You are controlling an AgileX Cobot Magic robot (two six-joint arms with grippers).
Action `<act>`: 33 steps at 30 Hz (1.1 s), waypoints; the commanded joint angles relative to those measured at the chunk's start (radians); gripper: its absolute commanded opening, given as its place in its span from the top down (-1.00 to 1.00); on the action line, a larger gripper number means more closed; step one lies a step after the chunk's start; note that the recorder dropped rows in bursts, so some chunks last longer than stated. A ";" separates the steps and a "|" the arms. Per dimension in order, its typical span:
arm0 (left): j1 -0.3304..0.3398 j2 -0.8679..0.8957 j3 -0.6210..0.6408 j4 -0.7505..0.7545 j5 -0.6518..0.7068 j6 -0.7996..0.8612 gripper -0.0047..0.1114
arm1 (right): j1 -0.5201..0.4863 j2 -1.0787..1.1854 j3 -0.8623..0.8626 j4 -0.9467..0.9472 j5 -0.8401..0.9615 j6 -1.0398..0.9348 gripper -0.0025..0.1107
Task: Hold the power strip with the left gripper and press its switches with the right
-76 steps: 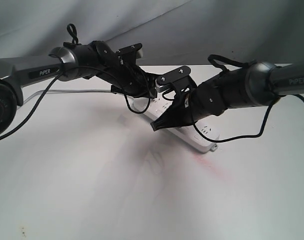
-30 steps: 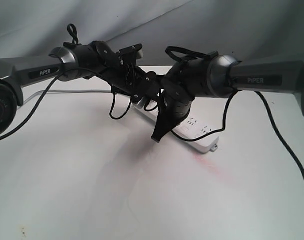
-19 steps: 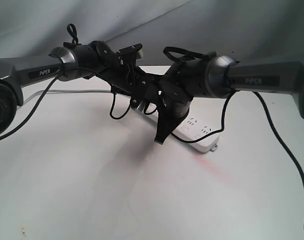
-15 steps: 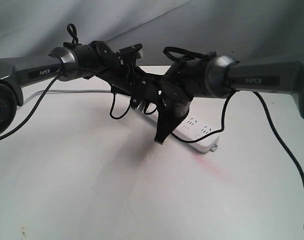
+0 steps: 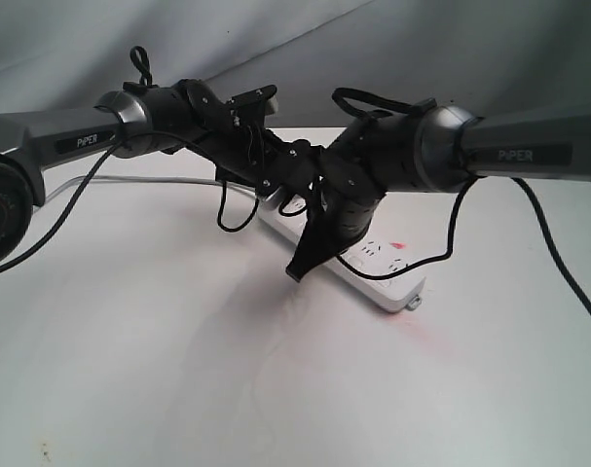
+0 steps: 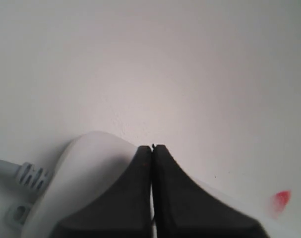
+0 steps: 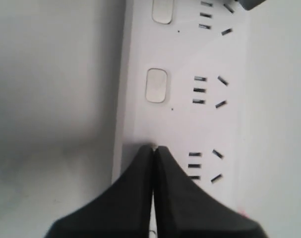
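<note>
The white power strip (image 5: 375, 279) lies slanted on the table, its end tab (image 5: 413, 303) nearest the front. My left gripper (image 5: 274, 197) is shut, its tips pressed down on the strip's rounded cord end (image 6: 86, 173); in the left wrist view the left gripper (image 6: 152, 148) holds nothing between its fingers. My right gripper (image 5: 299, 270) is shut too. In the right wrist view the right gripper (image 7: 153, 148) rests its tips on the strip (image 7: 190, 54) in the switch row. Two switches (image 7: 156, 85) show beyond the tips. A red mark shows on the table just beyond the strip.
The grey cord (image 5: 139, 179) runs off to the left behind the left arm and shows in the left wrist view as a cord (image 6: 11, 168). A faint red glow (image 5: 422, 336) lies on the white table. A grey backdrop (image 5: 422, 39) rises behind.
The right gripper has turned tip-down since 2.5 s ago and shifted slightly along the strip. A red mark now shows on the table just beyond the strip. The strip's near end sits slightly lower in view.
</note>
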 commanded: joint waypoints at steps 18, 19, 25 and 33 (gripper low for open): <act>-0.003 0.003 -0.002 0.018 0.009 -0.005 0.92 | 0.005 -0.053 0.020 -0.101 -0.082 0.242 0.96; -0.003 0.003 -0.002 0.018 0.009 -0.005 0.92 | 0.005 -0.053 0.020 -0.099 -0.078 0.239 0.96; -0.003 0.003 -0.002 0.018 0.009 -0.005 0.92 | 0.005 -0.026 0.022 -0.099 -0.056 0.239 0.96; -0.003 0.003 -0.002 0.018 0.025 -0.005 0.92 | 0.005 0.018 0.022 -0.092 -0.038 0.239 0.96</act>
